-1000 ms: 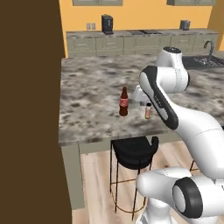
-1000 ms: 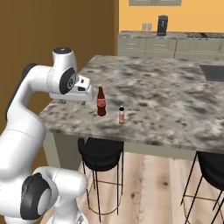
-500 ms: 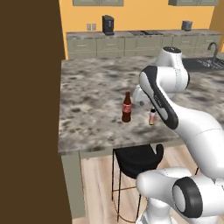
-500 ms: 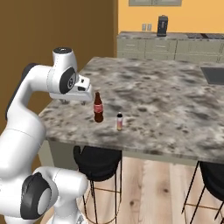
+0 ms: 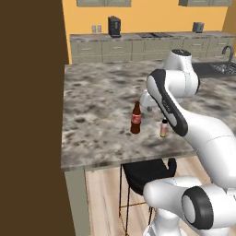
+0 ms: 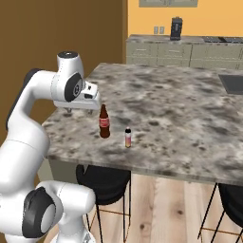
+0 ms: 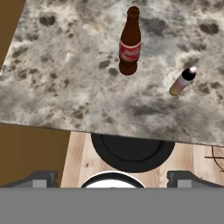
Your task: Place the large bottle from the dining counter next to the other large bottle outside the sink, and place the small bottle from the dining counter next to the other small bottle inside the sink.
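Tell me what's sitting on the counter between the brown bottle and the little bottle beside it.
Nothing: just bare mottled stone of the dining counter separates the brown bottle from the small bottle, clearest in the hand view.

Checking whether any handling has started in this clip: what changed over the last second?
Only the base drove. Both base views shifted as a whole, with the dining counter and everything on it now lower in the picture, so the robot seems to have rolled nearer. Nothing was grasped or released. The brown red-labelled bottle and the small bottle stand side by side as before. The gripper stays open and empty.
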Available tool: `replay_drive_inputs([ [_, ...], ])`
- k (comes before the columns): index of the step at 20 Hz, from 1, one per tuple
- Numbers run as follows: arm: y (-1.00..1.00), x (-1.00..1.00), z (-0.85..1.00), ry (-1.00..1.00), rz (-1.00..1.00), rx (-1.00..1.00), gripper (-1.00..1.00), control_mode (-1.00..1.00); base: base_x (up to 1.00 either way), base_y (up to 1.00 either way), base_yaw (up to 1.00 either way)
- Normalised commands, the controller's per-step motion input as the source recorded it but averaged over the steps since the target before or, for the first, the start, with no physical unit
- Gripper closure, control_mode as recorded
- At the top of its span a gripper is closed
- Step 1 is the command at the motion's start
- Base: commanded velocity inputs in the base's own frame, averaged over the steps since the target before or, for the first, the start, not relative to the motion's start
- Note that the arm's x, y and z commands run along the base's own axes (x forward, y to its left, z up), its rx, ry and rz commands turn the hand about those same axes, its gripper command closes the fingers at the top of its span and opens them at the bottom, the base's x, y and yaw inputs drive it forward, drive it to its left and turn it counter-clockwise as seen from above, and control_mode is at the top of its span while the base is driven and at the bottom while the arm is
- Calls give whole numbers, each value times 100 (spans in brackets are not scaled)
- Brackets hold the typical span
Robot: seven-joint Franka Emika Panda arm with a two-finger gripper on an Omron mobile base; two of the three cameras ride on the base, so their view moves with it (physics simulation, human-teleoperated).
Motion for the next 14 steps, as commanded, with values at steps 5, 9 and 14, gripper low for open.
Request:
replay_drive_inputs([
  [5, 0, 0, 0, 0, 0, 0, -100, 100, 13, 0, 0],
  [9, 0, 1, -1, 0, 0, 0, -100, -100, 2, 0, 0],
  [14, 0, 6, -19, -1, 0, 0, -100, -100, 0, 0, 0],
])
